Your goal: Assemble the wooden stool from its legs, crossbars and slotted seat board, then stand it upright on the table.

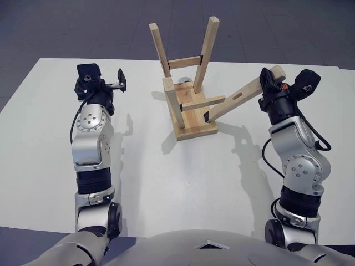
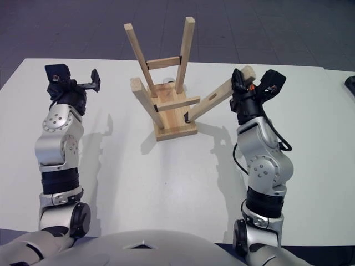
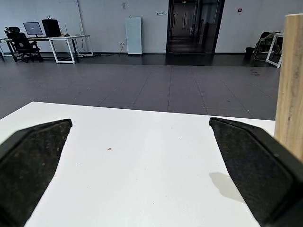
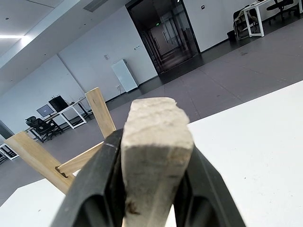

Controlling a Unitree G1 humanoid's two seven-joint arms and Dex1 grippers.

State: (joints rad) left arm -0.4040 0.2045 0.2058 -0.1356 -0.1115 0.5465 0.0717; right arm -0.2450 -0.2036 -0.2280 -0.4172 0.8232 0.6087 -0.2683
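The slotted seat board [image 1: 195, 126] lies flat on the white table [image 1: 166, 183] with three legs standing up from it. Two rear legs [image 1: 206, 52] are joined by a crossbar [image 1: 184, 62]. A second crossbar [image 1: 202, 102] runs from the front leg [image 1: 173, 102]. The fourth leg [image 1: 238, 98] slants from the board's right corner up to my right gripper [image 1: 280, 82], which is shut on its upper end [image 4: 156, 142]. My left gripper [image 1: 105, 79] is held open above the table to the left of the stool, with nothing between its fingers [image 3: 260, 170].
The table's far edge [image 1: 83, 60] runs just behind the stool, with dark floor beyond. A dark object [image 2: 350, 82] sits at the table's far right. One rear leg [image 3: 289, 80] stands close to my left gripper.
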